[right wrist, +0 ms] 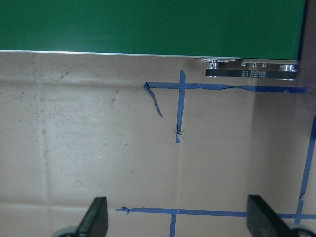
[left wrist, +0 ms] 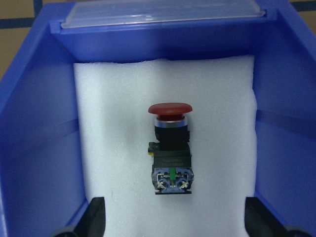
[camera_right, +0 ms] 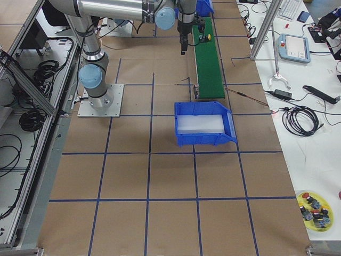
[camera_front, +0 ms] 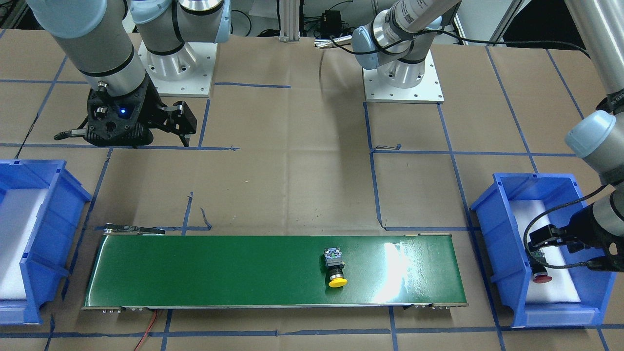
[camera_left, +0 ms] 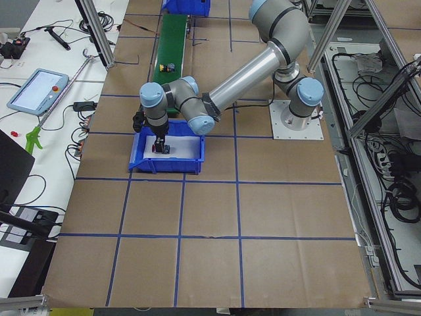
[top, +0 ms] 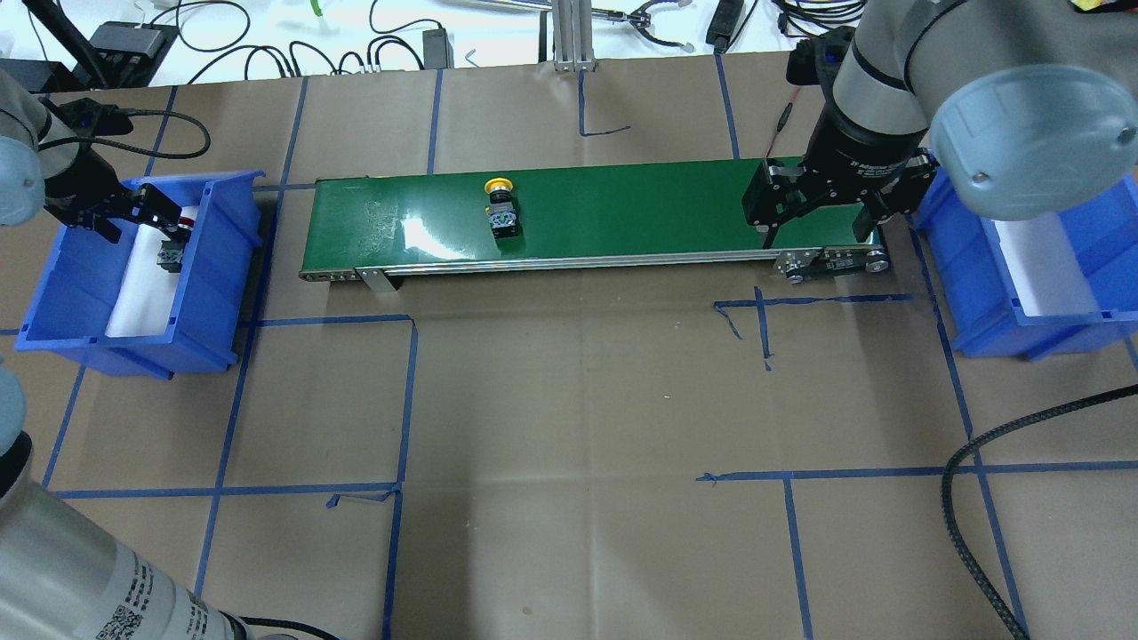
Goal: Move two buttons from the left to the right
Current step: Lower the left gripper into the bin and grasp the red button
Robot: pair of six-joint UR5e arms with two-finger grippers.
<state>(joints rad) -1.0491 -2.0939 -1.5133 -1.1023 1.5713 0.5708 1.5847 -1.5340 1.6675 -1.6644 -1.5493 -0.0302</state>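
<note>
The red-capped button lies on its side on white foam in the left blue bin; it also shows in the front view. My left gripper hangs over it, open and empty, with its fingers apart on either side; it also shows in the overhead view. The yellow-capped button lies on the green conveyor belt, left of its middle, and shows in the front view. My right gripper is open and empty beside the belt's right end.
A second blue bin with white foam stands past the belt's right end; I see nothing in it. Brown paper with blue tape lines covers the table. A black cable lies at the right.
</note>
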